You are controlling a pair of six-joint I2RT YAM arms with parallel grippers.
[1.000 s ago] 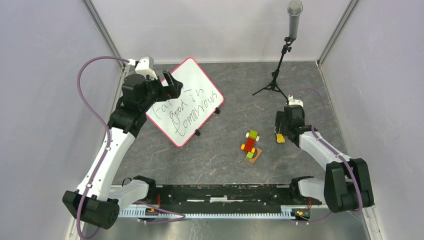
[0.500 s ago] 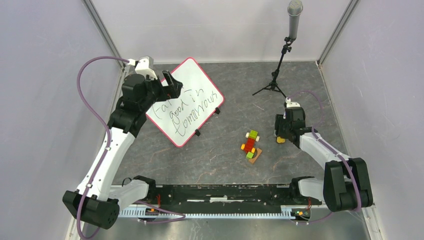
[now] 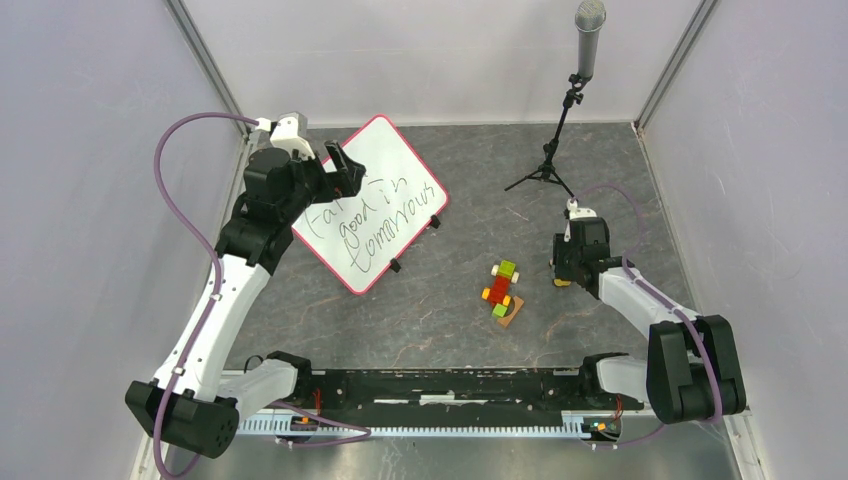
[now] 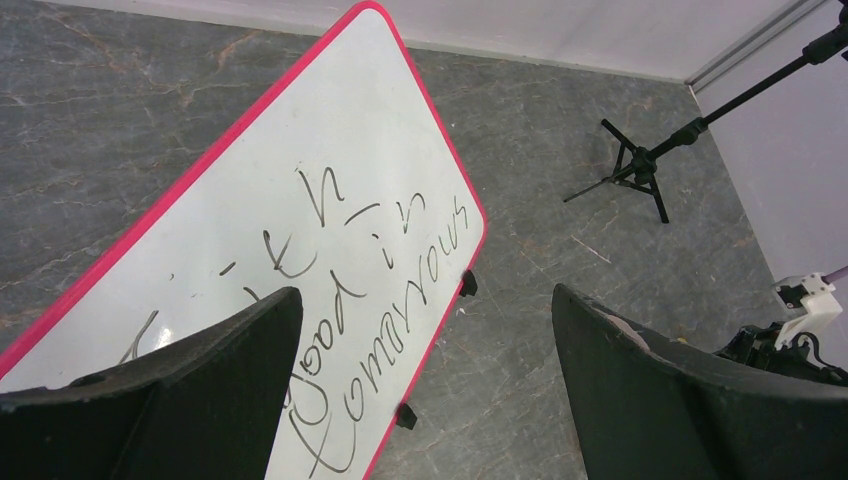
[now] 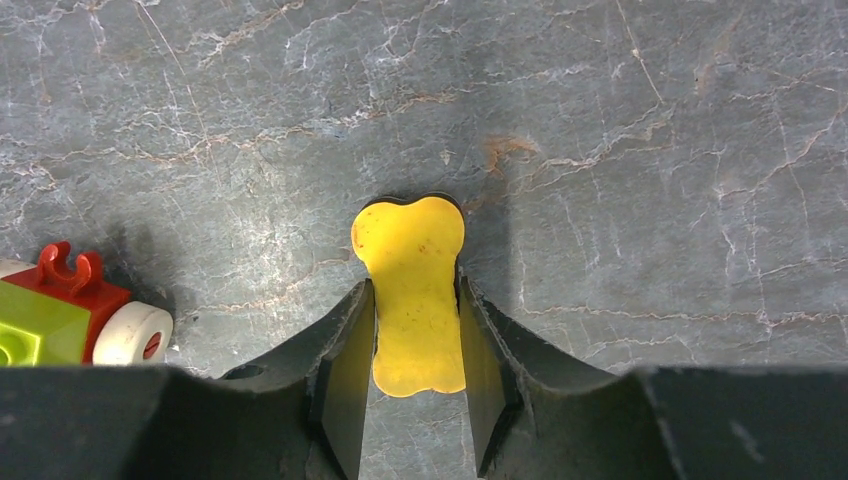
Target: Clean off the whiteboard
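Note:
The whiteboard [image 3: 385,205] lies at the back left, white with a red-pink rim, black clip feet and black handwriting; it also fills the left of the left wrist view [image 4: 330,150]. My left gripper [image 3: 345,170] hangs above the board's left part, open and empty [image 4: 425,295]. My right gripper [image 3: 566,268] is down at the table on the right. In the right wrist view it [image 5: 415,290] is shut on a yellow bone-shaped piece [image 5: 412,300] that rests on the table, one finger on each side. Only a sliver of that piece [image 3: 562,283] shows from above.
A small toy car of red, green and yellow bricks [image 3: 501,290] sits left of my right gripper, and its end shows in the right wrist view [image 5: 60,315]. A microphone on a black tripod [image 3: 560,135] stands at the back right. Enclosure walls surround the table.
My right gripper has moved forward over the yellow piece and lowered around it; the piece was in plain sight in front of it before. The left arm and the board have not moved.

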